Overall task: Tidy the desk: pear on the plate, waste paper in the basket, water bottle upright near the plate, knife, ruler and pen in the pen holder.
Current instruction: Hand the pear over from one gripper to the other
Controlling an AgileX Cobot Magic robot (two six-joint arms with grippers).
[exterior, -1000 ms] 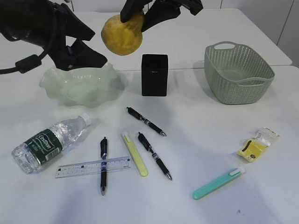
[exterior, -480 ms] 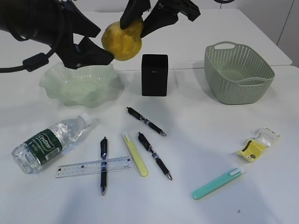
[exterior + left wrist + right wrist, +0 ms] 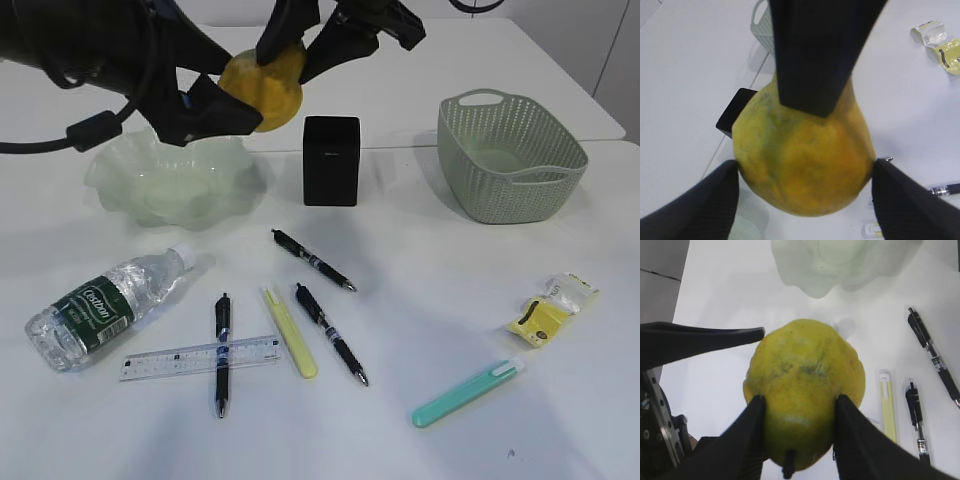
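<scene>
Both grippers meet at the pear [image 3: 263, 88], which hangs in the air above the far right edge of the plate [image 3: 170, 182], left of the pen holder [image 3: 331, 160]. The right gripper [image 3: 799, 440] is clamped on the pear. The left gripper [image 3: 805, 195] has its fingers [image 3: 700, 207] spread wide around the pear, one on each side. The basket [image 3: 510, 155] stands far right.

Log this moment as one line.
phase: handover | right tool: shut on pear | left tool: open around pear | plate: empty
</scene>
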